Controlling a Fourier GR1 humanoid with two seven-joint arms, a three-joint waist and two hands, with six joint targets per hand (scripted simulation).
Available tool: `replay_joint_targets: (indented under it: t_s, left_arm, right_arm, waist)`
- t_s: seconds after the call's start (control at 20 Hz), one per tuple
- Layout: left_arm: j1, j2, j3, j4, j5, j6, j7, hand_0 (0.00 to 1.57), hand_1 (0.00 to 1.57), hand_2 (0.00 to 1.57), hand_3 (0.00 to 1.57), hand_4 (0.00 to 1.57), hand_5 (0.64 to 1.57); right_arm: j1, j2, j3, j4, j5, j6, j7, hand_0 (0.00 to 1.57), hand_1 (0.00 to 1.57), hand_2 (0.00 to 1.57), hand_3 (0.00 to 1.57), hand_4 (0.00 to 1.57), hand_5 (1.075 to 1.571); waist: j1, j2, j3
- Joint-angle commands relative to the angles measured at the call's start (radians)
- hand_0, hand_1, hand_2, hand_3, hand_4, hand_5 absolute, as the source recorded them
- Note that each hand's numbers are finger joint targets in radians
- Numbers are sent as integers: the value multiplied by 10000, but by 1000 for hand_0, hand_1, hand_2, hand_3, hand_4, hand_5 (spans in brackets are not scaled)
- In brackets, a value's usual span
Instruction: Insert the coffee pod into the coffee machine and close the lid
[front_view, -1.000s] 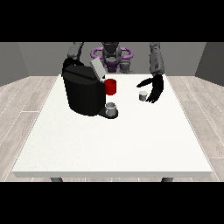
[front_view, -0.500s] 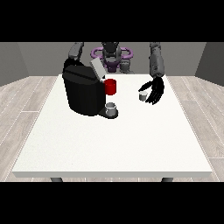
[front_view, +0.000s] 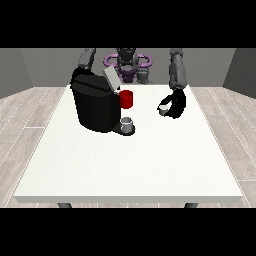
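A black coffee machine (front_view: 94, 105) stands on the left part of the white table (front_view: 130, 155), its grey lid (front_view: 111, 79) raised. A red holder (front_view: 126, 99) sticks out of its front, with a small grey cup (front_view: 127, 123) on the drip tray below. The small white coffee pod (front_view: 163, 109) sits right of the machine. The hand at the view's right (front_view: 176, 105) is curled round the pod, against its right side. The other arm reaches down behind the machine; its hand is hidden.
The robot's torso (front_view: 127, 64) with a purple ring is behind the table's far edge. Wooden floor surrounds the table.
The hand at the view's right has drawn in towards the pod and closed its fingers round it; the pod has barely shifted.
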Motion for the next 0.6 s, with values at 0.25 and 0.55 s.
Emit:
replay_joint_targets:
  t_s: [0.25, 0.55]
  left_arm:
    - [-317, 86, -307, 368, -797, 95, -300, 1225, 1225, 1358, 1305, 473, 1571]
    - [-1131, -126, -350, -156, -519, -1014, -440, 1450, 1450, 1452, 1388, 623, 1571]
  right_arm:
    - [-458, -388, -607, 410, -352, 174, 32, 0, 0, 0, 0, 430, 1571]
    - [-197, -182, -577, 739, -548, 217, 300, 0, 0, 0, 0, 505, 1571]
  waist:
    - [182, -33, -17]
    - [86, -728, -12]
